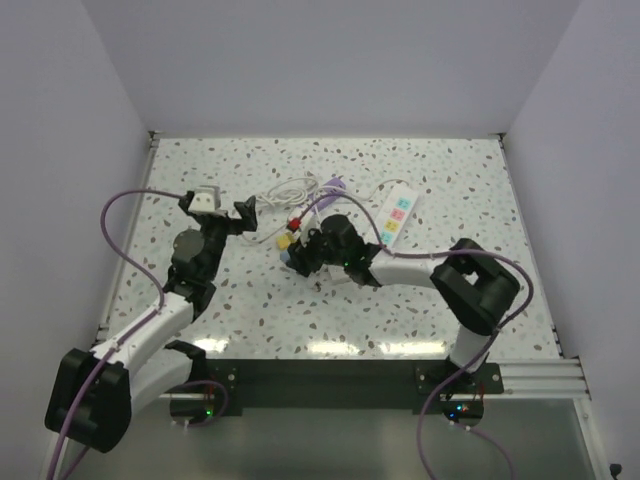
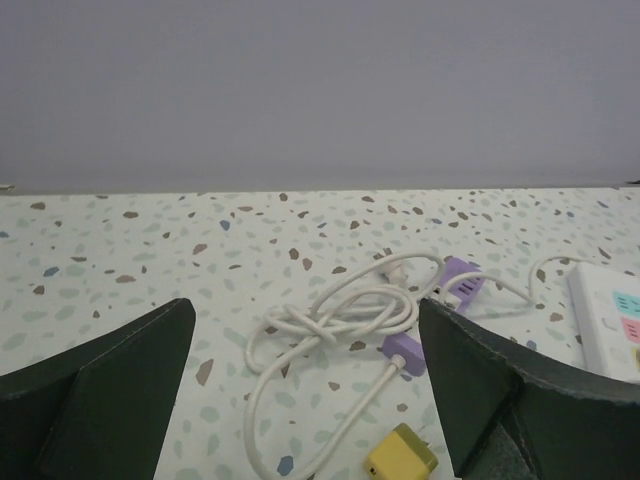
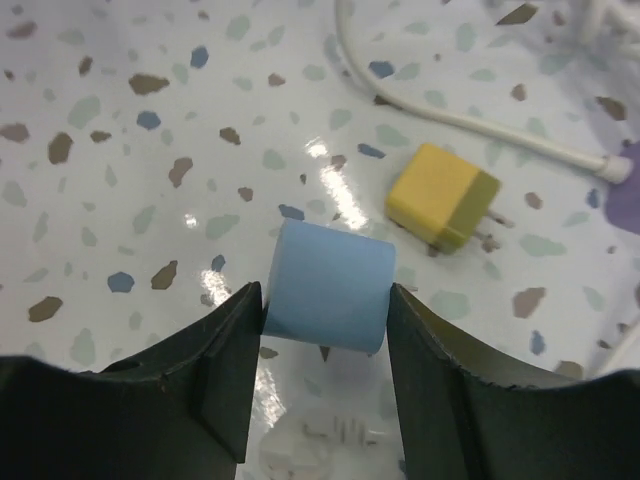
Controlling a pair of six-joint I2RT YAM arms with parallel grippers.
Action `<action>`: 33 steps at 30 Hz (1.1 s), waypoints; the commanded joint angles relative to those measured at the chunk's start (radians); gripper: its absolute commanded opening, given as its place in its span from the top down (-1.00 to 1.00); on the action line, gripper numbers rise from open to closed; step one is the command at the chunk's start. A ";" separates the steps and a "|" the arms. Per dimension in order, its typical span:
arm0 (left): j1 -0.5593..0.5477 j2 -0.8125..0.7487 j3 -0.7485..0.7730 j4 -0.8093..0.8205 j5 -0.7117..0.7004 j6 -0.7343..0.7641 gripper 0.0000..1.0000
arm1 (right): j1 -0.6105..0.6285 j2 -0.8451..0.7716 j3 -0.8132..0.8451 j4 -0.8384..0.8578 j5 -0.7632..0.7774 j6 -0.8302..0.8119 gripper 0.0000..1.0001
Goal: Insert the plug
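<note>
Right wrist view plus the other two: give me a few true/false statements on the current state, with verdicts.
1. The right gripper is shut on the blue plug. True.
2. The yellow plug is seated in the power strip. False: it lies loose on the table, prongs exposed, apart from the strip.
3. The left gripper is open and holds nothing. True.
4. The white cable runs out in a straight line. False: it lies bundled in loops on the table.

Bright even light, soft glare on tabletop (image 3: 335, 190)
</note>
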 commanded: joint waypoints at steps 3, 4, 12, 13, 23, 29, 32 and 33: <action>-0.004 -0.080 -0.089 0.262 0.326 0.081 -1.00 | -0.165 -0.158 0.036 -0.110 -0.463 0.170 0.63; -0.003 -0.088 -0.106 0.280 0.375 0.090 -1.00 | -0.209 -0.159 0.047 -0.124 -0.514 0.202 0.63; -0.004 -0.085 -0.126 0.398 0.937 0.147 -0.95 | -0.322 -0.091 0.090 0.067 -0.938 0.508 0.69; -0.004 -0.088 -0.126 0.392 0.973 0.151 -0.94 | -0.325 -0.088 0.070 0.156 -0.972 0.588 0.69; -0.004 -0.135 -0.092 0.300 1.228 0.185 -0.92 | -0.346 -0.094 -0.019 0.599 -1.064 0.942 0.68; -0.004 -0.102 -0.054 0.263 1.363 0.179 -0.92 | -0.346 -0.083 -0.037 0.752 -1.079 1.054 0.68; -0.004 -0.082 -0.042 0.254 1.351 0.180 -0.90 | -0.345 -0.077 -0.040 0.809 -1.084 1.097 0.68; -0.004 -0.071 -0.039 0.254 1.348 0.177 -0.89 | -0.345 -0.076 -0.040 0.816 -1.087 1.105 0.68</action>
